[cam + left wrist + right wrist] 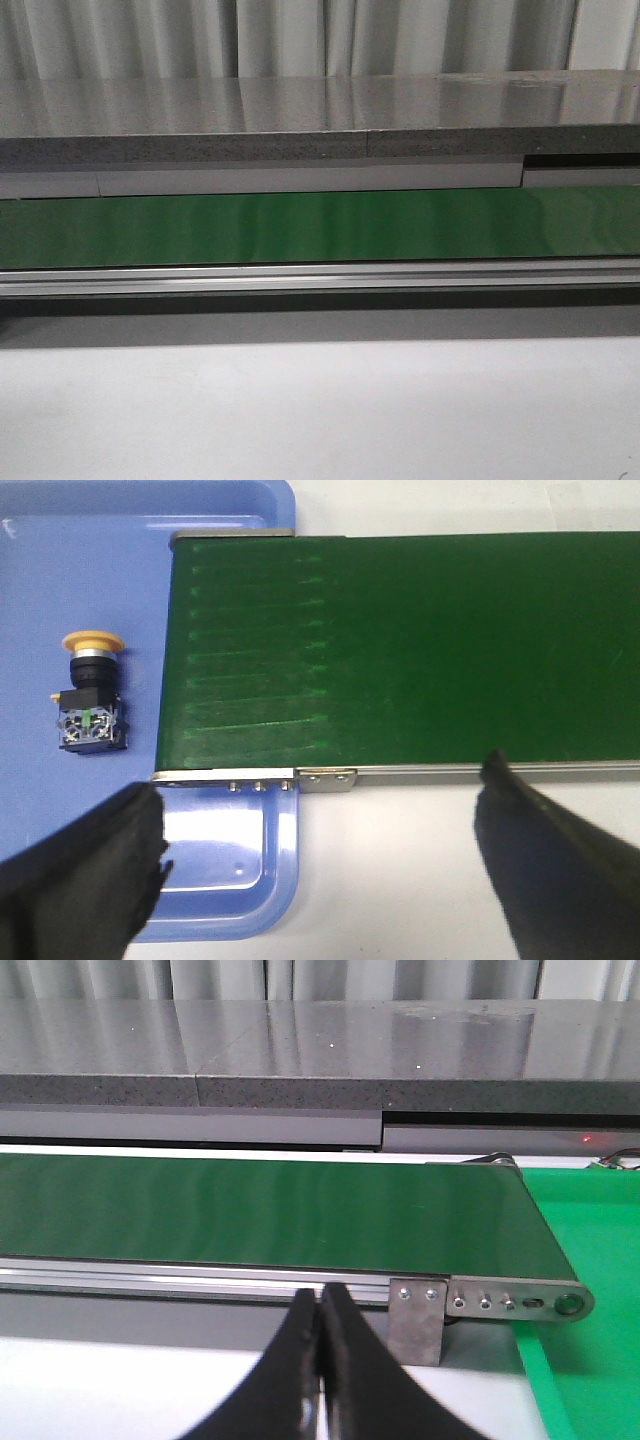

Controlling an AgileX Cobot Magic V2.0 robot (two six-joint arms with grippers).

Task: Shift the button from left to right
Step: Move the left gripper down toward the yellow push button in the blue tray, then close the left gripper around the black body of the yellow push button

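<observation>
The button [90, 695], with an orange rounded top, black collar and grey boxy base, lies on its side in a blue tray [60, 570], just off the end of the green conveyor belt [420, 650]. My left gripper [320, 820] is open wide above the table and tray corner, short of the button, with nothing between its black fingers [85, 870]. In the right wrist view my right gripper [321, 1305] is shut and empty, in front of the belt's other end [300, 1210]. Neither gripper nor the button appears in the front view.
The conveyor's metal side rail [330, 776] runs along the belt, with a bracket and end roller [520, 1303] at the right end. A green tray surface [590, 1230] lies beyond that end. A grey counter [320, 110] and curtains stand behind the belt [320, 228].
</observation>
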